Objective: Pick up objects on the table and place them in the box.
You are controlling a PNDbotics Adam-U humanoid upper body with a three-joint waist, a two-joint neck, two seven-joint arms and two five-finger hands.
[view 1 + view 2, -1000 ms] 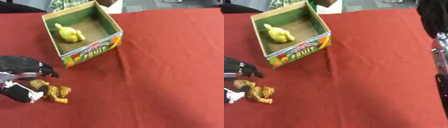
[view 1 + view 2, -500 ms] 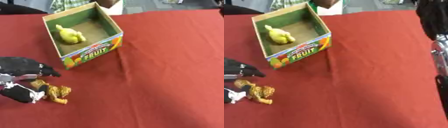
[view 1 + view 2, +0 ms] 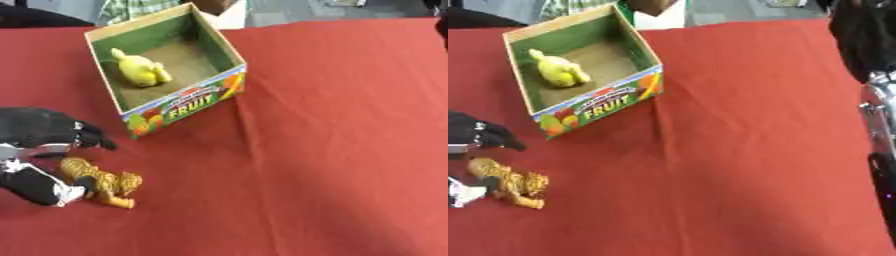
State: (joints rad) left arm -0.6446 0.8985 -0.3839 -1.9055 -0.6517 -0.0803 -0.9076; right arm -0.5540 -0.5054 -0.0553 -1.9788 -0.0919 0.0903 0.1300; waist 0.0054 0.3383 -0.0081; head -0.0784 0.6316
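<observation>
Toy tiger [image 3: 98, 181] between left robot hand [image 3: 39, 155] fingers

My left hand [image 3: 39, 150] sits at the lower left of the frame, palm down over the table, black fingers [image 3: 87, 136] bent forward and downward, my thumb [image 3: 44, 185] lying below them with a gap between. It looks half-curled, though I can't tell whether it grips anything. My right arm [image 3: 877, 100] shows only along the right edge, a dark and silver length; its hand is at the upper right.
</observation>
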